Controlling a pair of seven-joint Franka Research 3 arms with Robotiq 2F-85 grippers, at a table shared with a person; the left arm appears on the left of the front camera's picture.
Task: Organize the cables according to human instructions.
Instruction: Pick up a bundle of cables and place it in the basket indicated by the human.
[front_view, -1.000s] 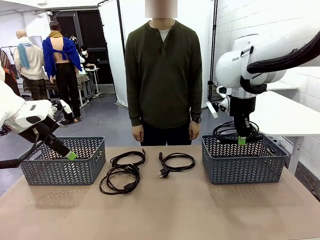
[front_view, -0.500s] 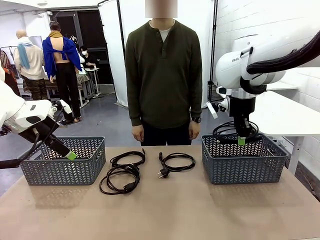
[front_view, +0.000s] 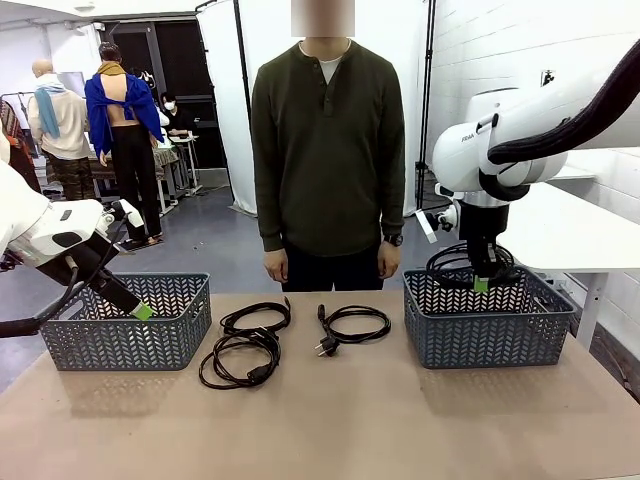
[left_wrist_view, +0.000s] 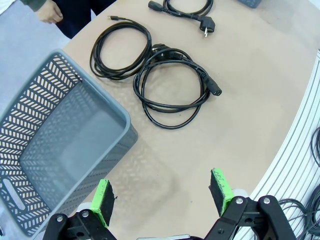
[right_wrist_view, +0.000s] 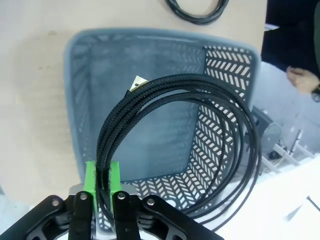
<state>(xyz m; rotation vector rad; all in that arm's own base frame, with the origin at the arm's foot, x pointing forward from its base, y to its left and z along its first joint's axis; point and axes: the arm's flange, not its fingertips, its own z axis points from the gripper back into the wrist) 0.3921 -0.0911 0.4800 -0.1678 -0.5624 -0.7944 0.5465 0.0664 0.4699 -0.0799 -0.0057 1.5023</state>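
Three coiled black cables lie mid-table before the human (front_view: 327, 150): one at the back left (front_view: 257, 316) (left_wrist_view: 120, 48), one in front of it (front_view: 240, 358) (left_wrist_view: 172, 86), one to the right (front_view: 352, 324) (left_wrist_view: 189, 7). My right gripper (front_view: 482, 285) (right_wrist_view: 102, 187) hangs over the right grey basket (front_view: 487, 332) (right_wrist_view: 77, 100), shut on a fourth coiled cable (front_view: 462, 262) (right_wrist_view: 175, 125) that dangles above the basket's inside. Open and holding nothing, my left gripper (front_view: 142, 312) (left_wrist_view: 162, 192) hovers beside the left grey basket (front_view: 125, 338) (left_wrist_view: 55, 145), which looks empty.
The person stands at the table's far edge with hands down at the sides. A white table (front_view: 575, 235) stands behind the right basket. Bare tabletop (front_view: 330, 430) stretches in front of the cables and baskets.
The right arm's upper body has shifted slightly; its gripper and held cable sit a touch lower over the right basket. The left arm and the table cables have not moved.
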